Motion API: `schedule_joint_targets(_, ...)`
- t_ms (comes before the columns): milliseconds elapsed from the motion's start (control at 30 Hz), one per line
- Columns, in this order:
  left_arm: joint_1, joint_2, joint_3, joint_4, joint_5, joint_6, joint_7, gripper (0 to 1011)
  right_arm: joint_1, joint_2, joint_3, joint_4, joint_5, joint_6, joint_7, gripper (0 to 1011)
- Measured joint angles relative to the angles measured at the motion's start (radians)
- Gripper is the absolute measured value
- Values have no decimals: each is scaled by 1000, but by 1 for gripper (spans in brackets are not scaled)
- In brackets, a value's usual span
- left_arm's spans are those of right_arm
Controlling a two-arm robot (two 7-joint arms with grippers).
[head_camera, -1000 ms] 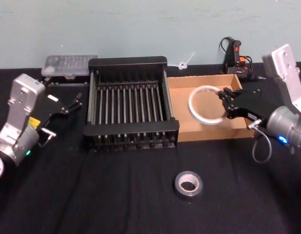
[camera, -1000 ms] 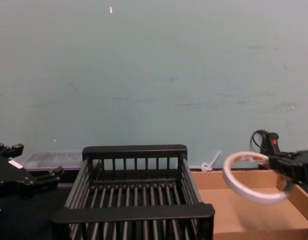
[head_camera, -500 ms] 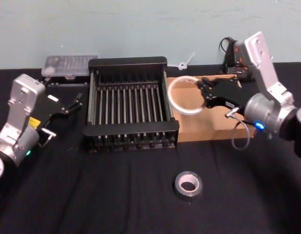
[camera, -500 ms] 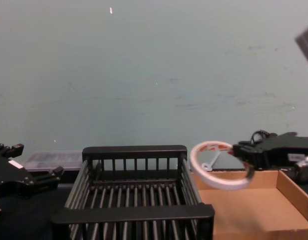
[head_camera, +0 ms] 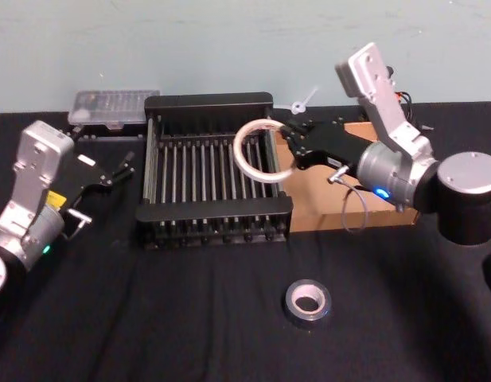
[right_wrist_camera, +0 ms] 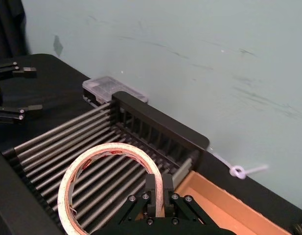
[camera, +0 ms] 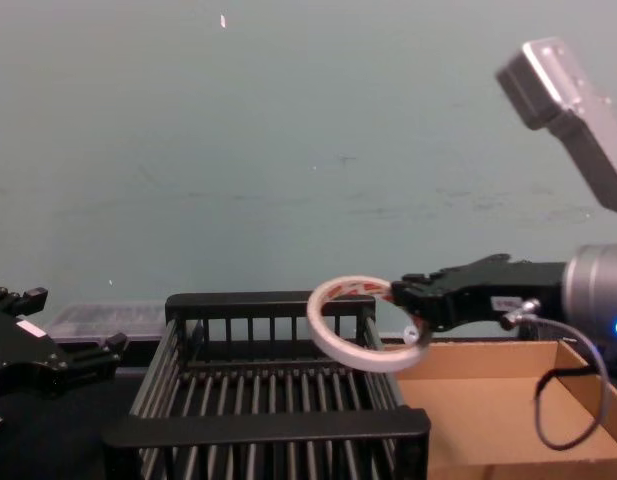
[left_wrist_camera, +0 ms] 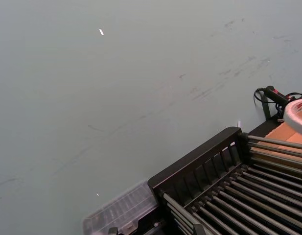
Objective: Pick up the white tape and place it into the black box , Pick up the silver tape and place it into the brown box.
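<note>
My right gripper [head_camera: 286, 148] is shut on the rim of the white tape [head_camera: 238, 151], holding the ring tilted in the air over the right side of the black box [head_camera: 208, 101]. From my right wrist the white tape [right_wrist_camera: 106, 148] hangs over the crate's bars, with the gripper [right_wrist_camera: 155, 185] pinching its edge. From the chest the tape [camera: 325, 338] sits level with the black box's [camera: 268, 425] back rim. The brown box [head_camera: 348, 215] lies right of the crate. The silver tape [head_camera: 308, 302] lies flat on the black cloth in front. My left gripper [head_camera: 118, 168] rests open left of the crate.
A clear plastic case [head_camera: 114, 106] lies behind the crate's left corner. A white zip tie [head_camera: 302, 101] and a black tool with cables [head_camera: 386, 86] sit along the back wall. Black cloth covers the table around the silver tape.
My right gripper has carried the white tape leftward, from above the brown box to above the right side of the black box. The left arm and the silver tape have not moved.
</note>
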State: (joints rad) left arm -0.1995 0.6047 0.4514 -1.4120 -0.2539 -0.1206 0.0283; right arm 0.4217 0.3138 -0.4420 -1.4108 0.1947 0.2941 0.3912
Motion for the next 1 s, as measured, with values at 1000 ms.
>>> schedule_joint_targets(1000,0,0,0,0,0,0,0,1001,64,-49,-44,81,-28,-22,20,91)
